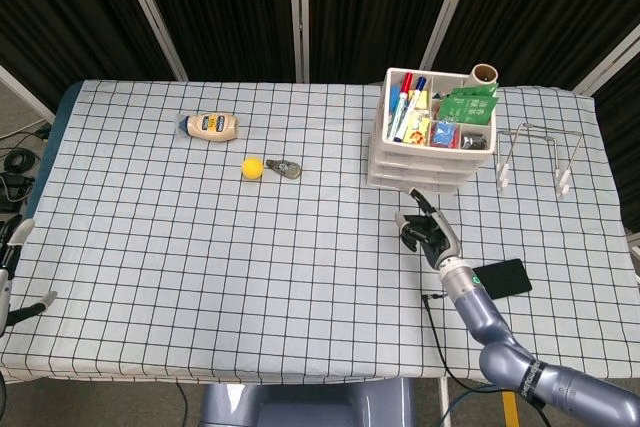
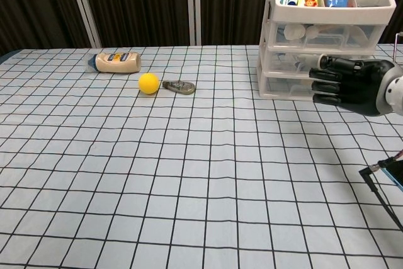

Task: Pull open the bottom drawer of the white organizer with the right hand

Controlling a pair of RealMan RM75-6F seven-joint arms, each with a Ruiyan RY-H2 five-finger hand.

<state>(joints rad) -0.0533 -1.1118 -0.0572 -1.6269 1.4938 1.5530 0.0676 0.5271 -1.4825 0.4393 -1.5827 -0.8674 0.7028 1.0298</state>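
Note:
The white organizer (image 1: 432, 137) (image 2: 327, 36) stands at the back right, its top tray full of markers and packets. Its bottom drawer (image 1: 415, 183) (image 2: 286, 87) looks closed. My right hand (image 1: 425, 230) (image 2: 347, 82) hovers just in front of that drawer with its dark fingers curled in and nothing visibly held. In the head view one fingertip reaches almost to the organizer's base; whether it touches the drawer is unclear. My left hand (image 1: 12, 252) hangs off the table's left edge with its fingers apart, holding nothing.
A mayonnaise bottle (image 1: 212, 126) (image 2: 116, 62), a yellow ball (image 1: 253, 168) (image 2: 148, 83) and a metal clip (image 1: 286, 169) (image 2: 179, 86) lie at the back left. A dark phone (image 1: 503, 277) lies just right of my right forearm. A wire rack (image 1: 535, 155) stands right of the organizer.

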